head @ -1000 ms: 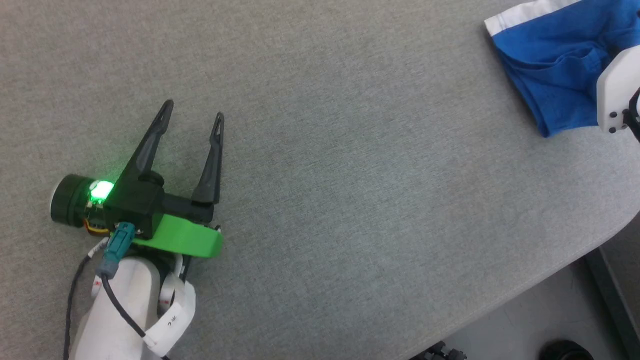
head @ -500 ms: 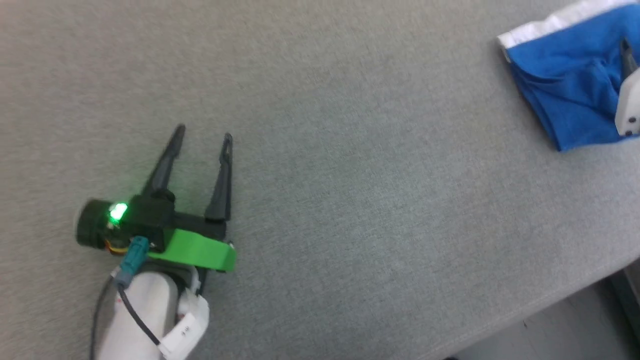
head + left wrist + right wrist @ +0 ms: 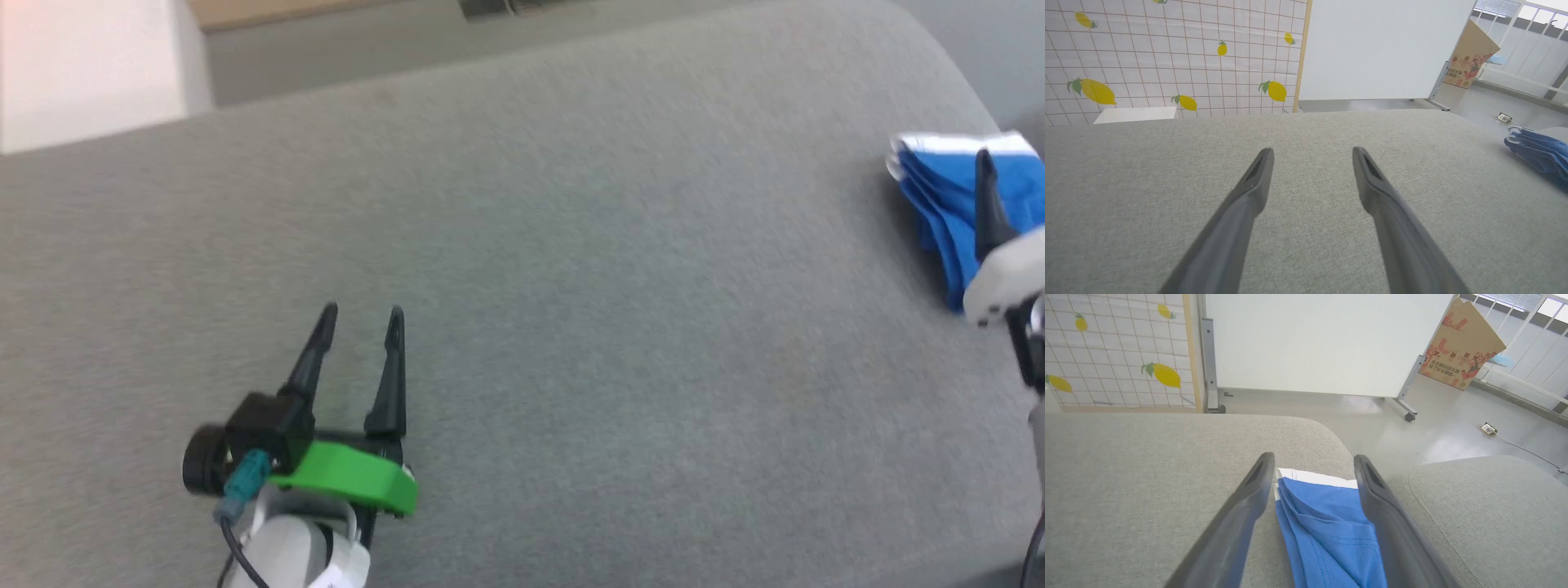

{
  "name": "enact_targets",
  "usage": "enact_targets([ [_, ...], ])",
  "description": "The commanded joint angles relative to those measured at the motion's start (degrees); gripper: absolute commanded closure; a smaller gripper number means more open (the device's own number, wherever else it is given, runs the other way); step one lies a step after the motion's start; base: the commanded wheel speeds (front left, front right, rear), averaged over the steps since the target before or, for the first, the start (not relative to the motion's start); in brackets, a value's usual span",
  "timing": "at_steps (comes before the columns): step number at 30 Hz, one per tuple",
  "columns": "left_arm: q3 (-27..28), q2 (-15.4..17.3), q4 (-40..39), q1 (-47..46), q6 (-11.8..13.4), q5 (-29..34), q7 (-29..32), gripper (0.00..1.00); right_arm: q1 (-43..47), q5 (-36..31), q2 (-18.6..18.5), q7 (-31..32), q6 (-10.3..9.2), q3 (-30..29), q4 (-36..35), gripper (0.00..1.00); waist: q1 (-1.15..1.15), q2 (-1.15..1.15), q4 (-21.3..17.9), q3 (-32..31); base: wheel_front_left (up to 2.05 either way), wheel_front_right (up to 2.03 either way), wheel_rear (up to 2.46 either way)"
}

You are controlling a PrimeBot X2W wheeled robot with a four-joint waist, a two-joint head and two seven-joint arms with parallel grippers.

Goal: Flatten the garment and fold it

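Garment (image 3: 1327, 522) below spread R claw (image 3: 1313, 459) fingers (image 3: 1245, 514)

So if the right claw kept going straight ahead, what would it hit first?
Hard to say: the blue shorts lie below the open fingers of the right gripper, though how high it rides above them, and so whether it would meet them, is unclear.

At lower left of the head view, the left gripper (image 3: 362, 314) is shown with 2 long, tapering black fingers (image 3: 390, 376) on a black block, backed by a bright green bracket (image 3: 351, 486). A teal connector (image 3: 245, 480) trailing a black cable (image 3: 235, 555) is fitted beside a black cylindrical camera (image 3: 198, 472), on a white forearm (image 3: 286, 555). At the right edge, a rounded white housing (image 3: 998, 278) is seen. In the right wrist view, the right gripper (image 3: 1313, 458) is seen with grey, slotted fingertips.
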Motion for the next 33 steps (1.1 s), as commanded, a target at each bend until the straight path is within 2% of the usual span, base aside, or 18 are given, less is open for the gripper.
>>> enact_targets([
  [1,0.3,-0.2,0.4,1.0,0.1,-0.7,-0.3,0.00,2.7,1.6,0.3,-1.0,-0.09,0.0,-2.7,0.00,0.00,0.00,6.4,-6.9,0.00,0.00,0.00],
  [6,0.6,-0.7,1.4,3.2,0.0,-2.0,-0.3,0.00,14.5,5.6,3.1,-2.2,-0.09,-0.7,-16.7,0.00,0.00,0.00,9.8,-10.1,0.00,0.00,0.00],
  [11,0.4,-0.9,1.8,4.4,0.2,-3.0,-0.3,0.00,26.1,6.2,7.7,-2.4,-0.09,-1.6,-30.6,0.00,0.00,0.00,13.3,-12.0,0.00,0.00,0.00],
  [15,-0.6,-0.9,1.8,4.6,0.8,-4.1,-0.3,0.00,32.0,5.9,10.9,-2.5,-0.09,-1.6,-37.6,0.00,0.00,0.00,15.6,-12.5,0.00,0.00,0.00],
  [21,-2.0,-0.9,2.4,5.2,1.3,-5.0,-0.3,0.00,37.6,4.6,13.7,-2.5,-0.09,0.0,-42.5,0.00,0.00,0.00,17.9,-13.8,0.00,0.00,0.00],
  [33,-2.5,-0.9,2.9,6.5,2.1,-5.1,-0.3,0.00,44.1,2.3,16.0,-2.5,-0.09,1.1,-44.3,0.00,0.00,0.00,20.1,-15.4,0.00,0.00,0.00],
])
